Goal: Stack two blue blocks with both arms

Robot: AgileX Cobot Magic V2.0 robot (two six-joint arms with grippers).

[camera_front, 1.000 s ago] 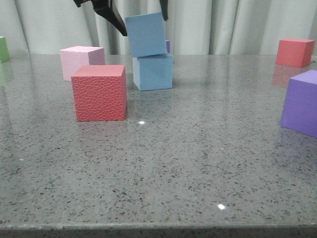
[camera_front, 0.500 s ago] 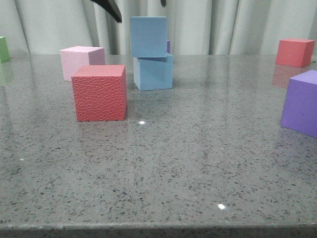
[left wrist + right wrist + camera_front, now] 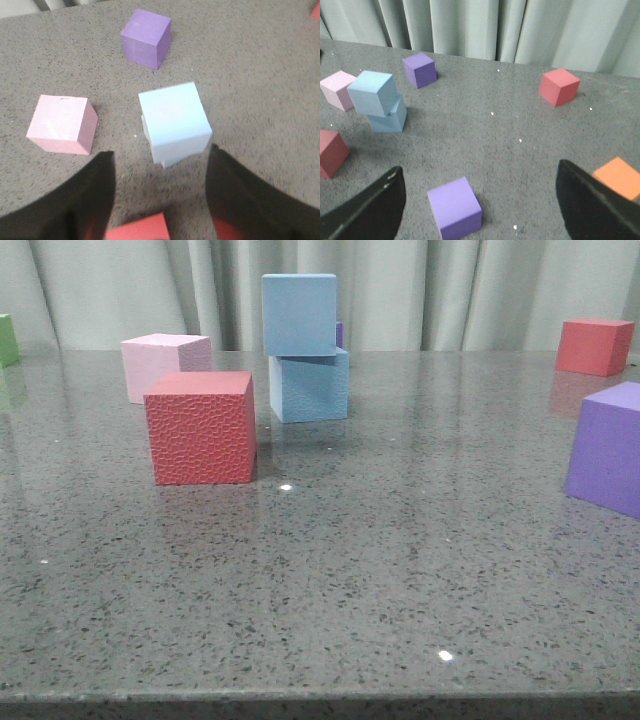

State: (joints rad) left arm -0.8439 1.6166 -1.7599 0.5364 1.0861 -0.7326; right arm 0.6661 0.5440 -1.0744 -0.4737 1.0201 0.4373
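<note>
Upper blue block (image 3: 299, 314) sitting on lower blue block (image 3: 309, 386), far centre, offset leftward and overhanging. Left gripper (image 3: 160, 195) hanging above, fingers wide, holding nothing; right gripper (image 3: 480, 210) likewise wide. Risk: overhang tipping stack if nudged.

Soft, even overhead light fills all three views, bright enough to leave small white glints on the polished counter (image 3: 330, 570) near the centre and lower middle of the front view. Faint reflections and short shadows sit under the cubes there. The left wrist view is slightly blurred, its dark fingers (image 3: 80, 200) out of focus.
</note>
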